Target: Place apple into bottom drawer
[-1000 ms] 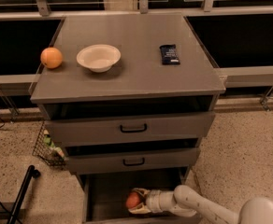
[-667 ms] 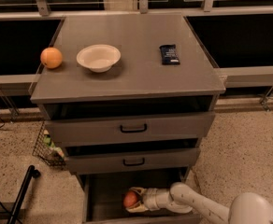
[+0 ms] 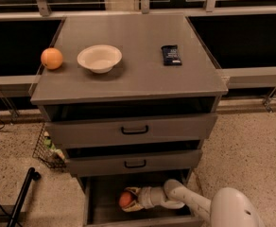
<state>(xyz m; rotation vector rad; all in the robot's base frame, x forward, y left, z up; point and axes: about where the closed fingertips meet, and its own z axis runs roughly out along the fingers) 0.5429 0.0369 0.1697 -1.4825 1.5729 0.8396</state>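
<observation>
The single camera view looks down on a boxy grey cabinet with a flat, matte top. On the top sit a smooth round orange at the left edge, a shallow cream bowl just beside it, and a dark rectangular packet well apart to the right. The two upper drawers each carry a thin black handle and stand slightly ajar. The bottom drawer is pulled out, a deep plain-walled grey tray. To the left of the cabinet, a wire basket and a black pole stand on speckled flooring. A smooth white arm reaches in from the lower right, under the middle drawer's front. The gripper is inside the bottom drawer, its pale fingers pinching the reddish apple, which sits low within the drawer's walls near the middle.
</observation>
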